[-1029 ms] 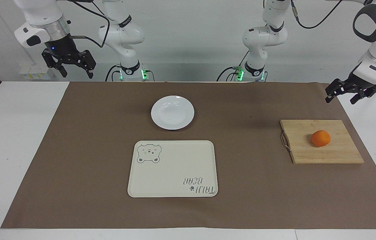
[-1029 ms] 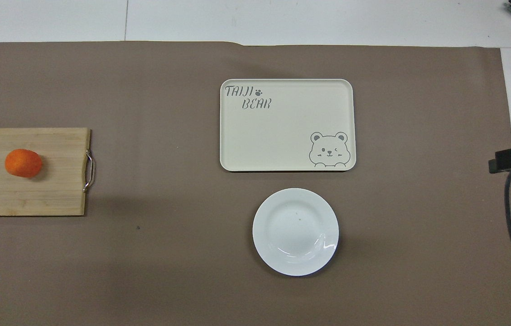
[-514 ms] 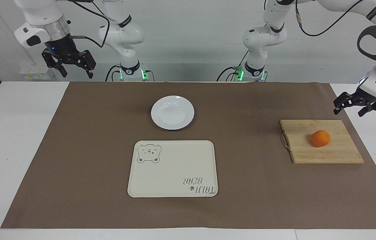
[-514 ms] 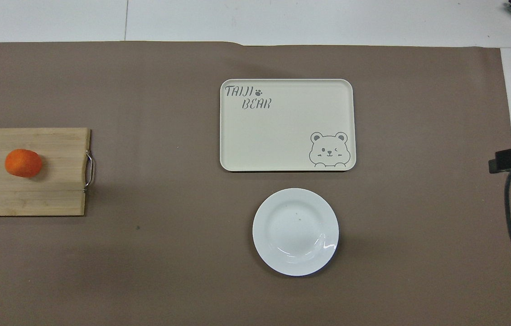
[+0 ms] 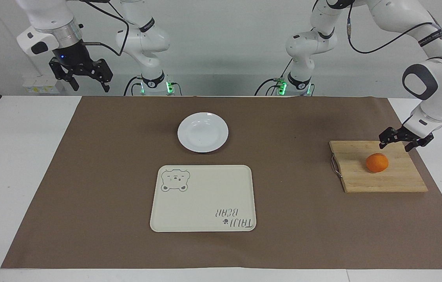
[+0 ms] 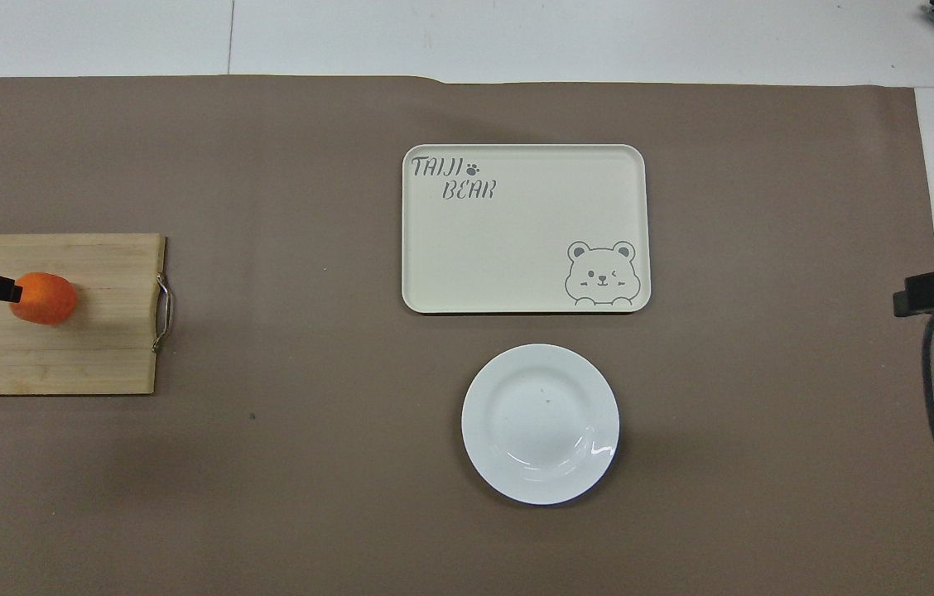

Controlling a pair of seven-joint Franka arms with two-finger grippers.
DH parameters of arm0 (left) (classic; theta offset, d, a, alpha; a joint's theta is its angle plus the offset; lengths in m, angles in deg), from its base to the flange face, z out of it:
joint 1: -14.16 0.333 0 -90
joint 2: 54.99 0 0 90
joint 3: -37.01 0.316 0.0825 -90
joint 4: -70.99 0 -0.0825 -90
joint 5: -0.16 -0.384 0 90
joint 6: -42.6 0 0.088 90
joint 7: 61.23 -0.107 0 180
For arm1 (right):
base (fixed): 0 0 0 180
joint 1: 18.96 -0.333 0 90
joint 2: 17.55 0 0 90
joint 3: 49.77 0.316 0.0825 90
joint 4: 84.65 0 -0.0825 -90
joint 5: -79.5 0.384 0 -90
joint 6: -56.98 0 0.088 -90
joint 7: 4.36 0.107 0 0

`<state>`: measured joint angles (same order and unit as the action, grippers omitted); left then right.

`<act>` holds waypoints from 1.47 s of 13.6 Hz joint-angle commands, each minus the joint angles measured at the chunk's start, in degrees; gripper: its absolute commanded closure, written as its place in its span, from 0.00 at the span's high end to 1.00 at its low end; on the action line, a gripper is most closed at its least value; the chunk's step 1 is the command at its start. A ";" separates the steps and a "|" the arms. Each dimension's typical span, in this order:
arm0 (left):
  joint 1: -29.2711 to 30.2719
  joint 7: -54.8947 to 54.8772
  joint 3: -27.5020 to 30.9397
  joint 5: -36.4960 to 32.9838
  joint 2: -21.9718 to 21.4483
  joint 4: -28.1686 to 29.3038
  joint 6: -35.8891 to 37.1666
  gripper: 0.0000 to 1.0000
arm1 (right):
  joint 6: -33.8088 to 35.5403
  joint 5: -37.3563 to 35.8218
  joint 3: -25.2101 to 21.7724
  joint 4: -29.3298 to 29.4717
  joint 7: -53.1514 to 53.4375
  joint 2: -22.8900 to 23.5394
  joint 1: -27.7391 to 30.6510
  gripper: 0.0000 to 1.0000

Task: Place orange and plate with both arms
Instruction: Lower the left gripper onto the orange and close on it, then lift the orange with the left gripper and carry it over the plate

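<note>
Hovering over the cutting board (image 5: 381, 176), left gripper (image 5: 400, 141) jaws apart, orange (image 5: 377, 162) below, untouched.

Orange (image 5: 377, 162) on board (image 5: 362, 178) — plate (image 5: 202, 132) (nearer robots) beside tray (image 5: 203, 197).

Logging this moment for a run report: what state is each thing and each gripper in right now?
orange: resting on the cutting board, not gripped.
cutting board: flat at the left arm's end of the table.
plate: upright, nothing on it, nearer the robots than the tray.
tray: flat, nothing on it.
left gripper: open, over the cutting board beside the orange.
right gripper: open, raised, waiting.
</note>
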<state>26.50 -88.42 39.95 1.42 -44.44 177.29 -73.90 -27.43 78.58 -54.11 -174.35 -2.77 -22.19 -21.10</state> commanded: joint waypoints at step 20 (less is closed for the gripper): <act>-0.82 8.89 -1.36 3.31 -0.96 0.14 0.29 0.00 | 0.04 0.83 -0.32 0.40 0.17 0.16 0.04 1.00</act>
<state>26.38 -82.41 38.35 4.59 -42.91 179.18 -78.13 -27.43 78.58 -54.11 -174.35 -2.77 -22.19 -21.10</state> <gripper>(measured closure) 0.242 0.000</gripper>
